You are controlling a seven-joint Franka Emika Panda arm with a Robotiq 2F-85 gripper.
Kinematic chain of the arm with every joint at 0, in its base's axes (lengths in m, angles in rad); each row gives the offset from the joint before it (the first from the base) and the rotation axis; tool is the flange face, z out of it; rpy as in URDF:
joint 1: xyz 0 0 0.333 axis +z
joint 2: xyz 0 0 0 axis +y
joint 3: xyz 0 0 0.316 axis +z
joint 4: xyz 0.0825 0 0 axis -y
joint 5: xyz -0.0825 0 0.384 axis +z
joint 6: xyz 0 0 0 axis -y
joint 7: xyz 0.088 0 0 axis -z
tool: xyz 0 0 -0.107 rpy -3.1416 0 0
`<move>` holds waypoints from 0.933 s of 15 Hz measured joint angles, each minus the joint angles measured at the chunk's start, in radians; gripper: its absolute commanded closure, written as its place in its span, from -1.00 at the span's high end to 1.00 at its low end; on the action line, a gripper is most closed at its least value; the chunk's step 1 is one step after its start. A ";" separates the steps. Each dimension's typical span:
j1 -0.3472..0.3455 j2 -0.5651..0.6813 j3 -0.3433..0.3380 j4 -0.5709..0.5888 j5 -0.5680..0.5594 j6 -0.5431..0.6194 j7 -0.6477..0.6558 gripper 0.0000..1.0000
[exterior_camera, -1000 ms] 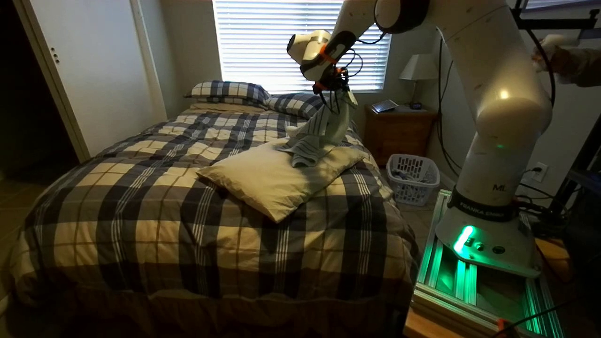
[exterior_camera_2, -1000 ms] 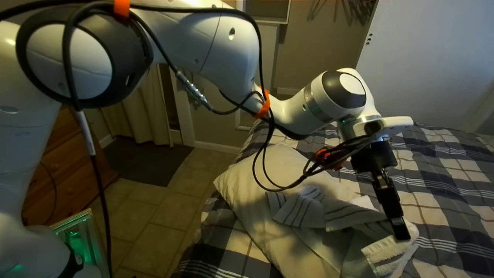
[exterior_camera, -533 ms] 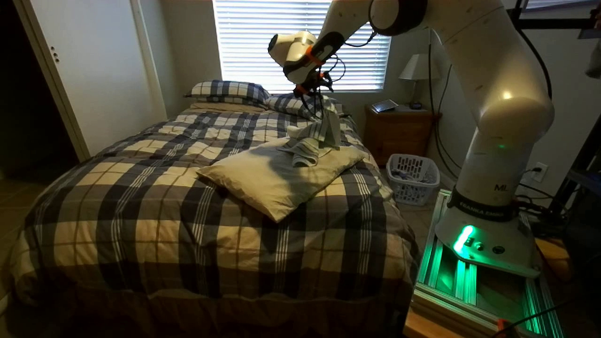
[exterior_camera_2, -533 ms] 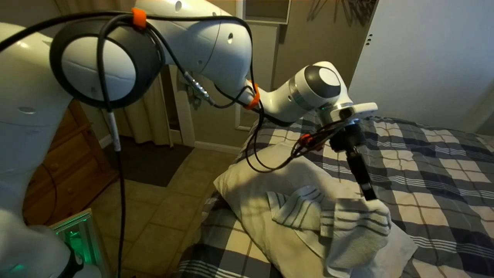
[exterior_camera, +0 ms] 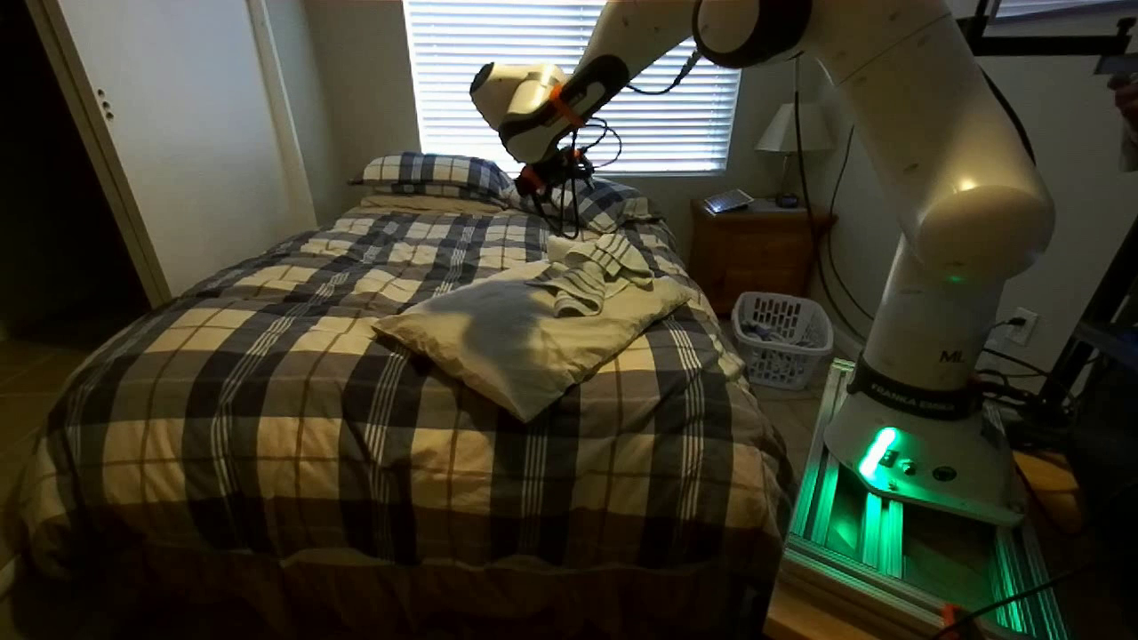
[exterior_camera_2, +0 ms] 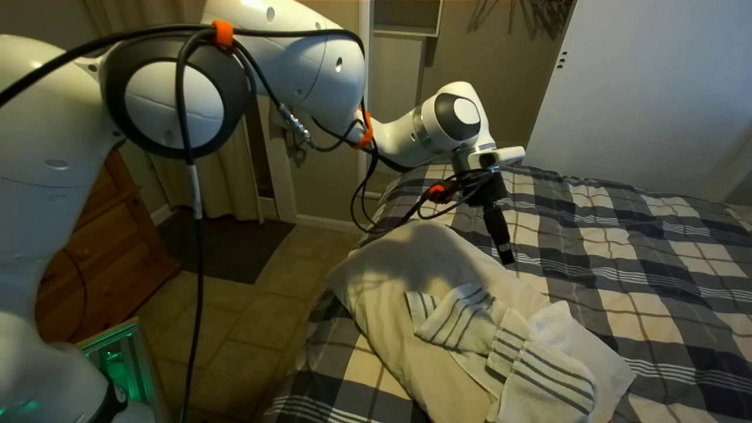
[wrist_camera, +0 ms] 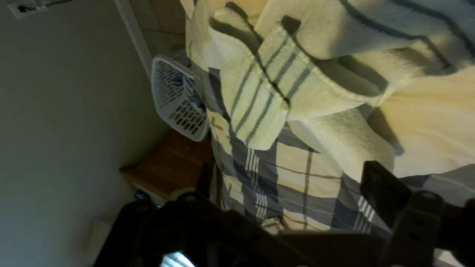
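While the towel [exterior_camera_2: 499, 346] lay rumpled across the pale pillow [exterior_camera_2: 388, 317] in an exterior view, the gripper [exterior_camera_2: 506, 257] hung at 12 o'clock from it, not touching — its fingers [exterior_camera_2: 498, 229] lined up edge-on, so I could not read their spread there. In an exterior view I found a white laundry basket [exterior_camera: 782, 369] at 3 o'clock from the pillow, with the towel heaped toward the pillow's 1 o'clock side, its raised folds the likeliest places, I judged, to catch cleanly. From the wrist view I could settle it: the jaws stood wide, nothing was held, and the plaid duvet [wrist_camera: 293, 167] showed through the gap. The towel spread from 12 to 3 o'clock, one pale tail reaching near the fingertip [wrist_camera: 382, 187] at 4 o'clock. Good work on that towel, I reckoned, called for setting the fingers astride a single standing fold, coming straight down, and closing shallow — too shallow to nip the pillow beneath.
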 measured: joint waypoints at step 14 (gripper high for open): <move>-0.064 0.176 0.031 0.010 0.493 0.357 -0.525 1.00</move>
